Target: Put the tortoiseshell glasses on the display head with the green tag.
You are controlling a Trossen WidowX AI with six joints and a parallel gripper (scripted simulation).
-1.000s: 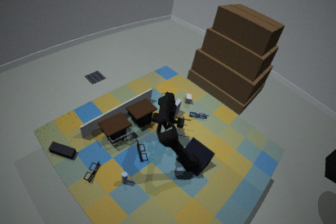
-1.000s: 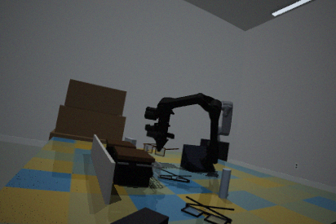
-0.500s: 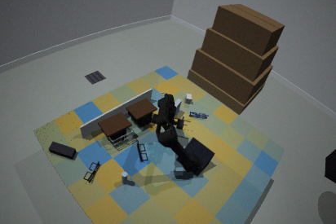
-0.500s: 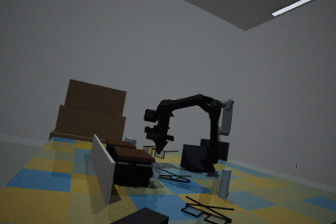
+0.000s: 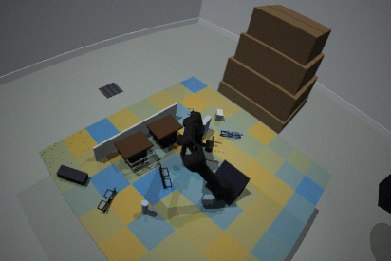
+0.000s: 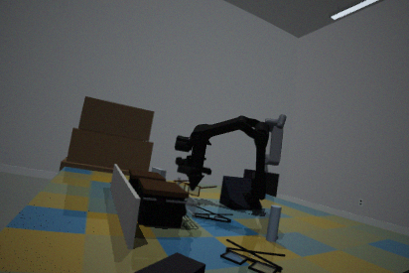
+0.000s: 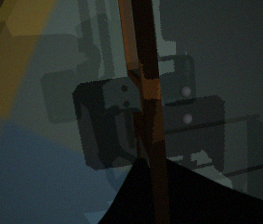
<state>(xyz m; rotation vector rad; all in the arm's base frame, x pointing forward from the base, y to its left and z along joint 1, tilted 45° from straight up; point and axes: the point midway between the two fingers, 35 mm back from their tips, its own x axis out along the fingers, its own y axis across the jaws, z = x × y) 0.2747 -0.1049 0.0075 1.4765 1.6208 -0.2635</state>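
Note:
My gripper (image 6: 195, 186) (image 7: 148, 166) points down, shut on the brown tortoiseshell glasses (image 6: 192, 190) (image 7: 153, 125). They are held in the air; a long brown part runs up the wrist view between the dark fingers. In the top view the arm hides most of them, and thin temples show at its right. Two display heads with brown tops stand side by side: the left one (image 5: 134, 145) (image 6: 164, 188) and the right one (image 5: 164, 126), which is nearer the gripper. Pale wire-like frames show at the left head's front. I cannot make out the green tag. The held glasses appear apart from both heads.
A white panel (image 5: 138, 130) (image 6: 124, 208) stands behind the heads. Black glasses (image 5: 165, 177) (image 6: 210, 214), another black pair (image 5: 107, 199) (image 6: 253, 258), blue glasses (image 5: 231, 134), a dark case (image 5: 72, 175), a pale cylinder (image 5: 145, 207) (image 6: 273, 223) and a small white block (image 5: 219, 115) lie or stand around.

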